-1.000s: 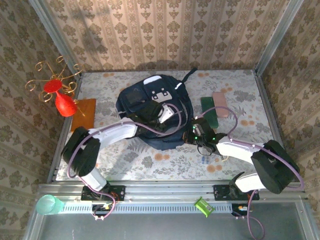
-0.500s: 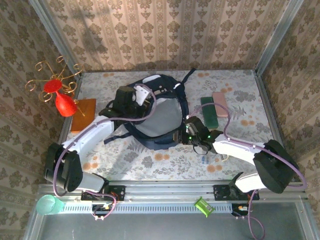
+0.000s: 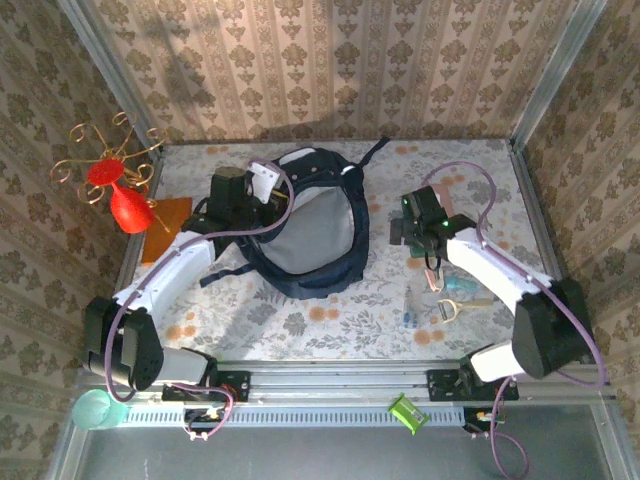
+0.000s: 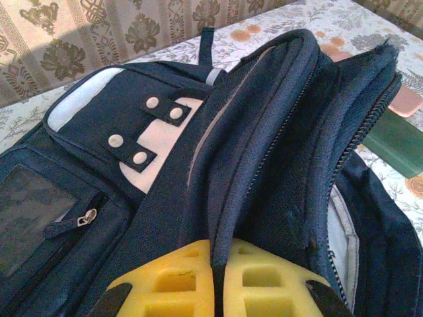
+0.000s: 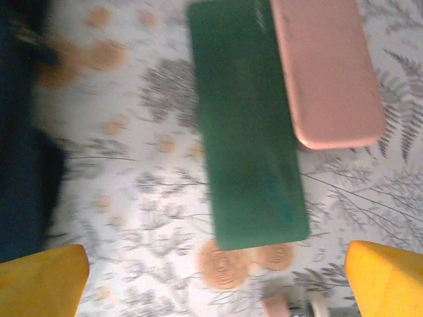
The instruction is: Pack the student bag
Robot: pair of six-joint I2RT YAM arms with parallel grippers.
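- Left gripper is clamped on a raised fold of the bag — yellow fingers pressed to either side of the dark fabric.
- Bag sits mid-counter, nearer the far edge, its main compartment gaping so the grey lining faces up.
- On the bag's front, seen by the left wrist: pale patches, four snap studs and a zip pocket.
- Right gripper is open, its fingers spread wide — it hangs above the counter towards the right edge, holding nothing.
- Below it lies a flat green case, with a pink case along its long side; whether they touch I cannot tell.
- Both cases lie apart from the bag, to its right.
- Red vase stands by the left edge.
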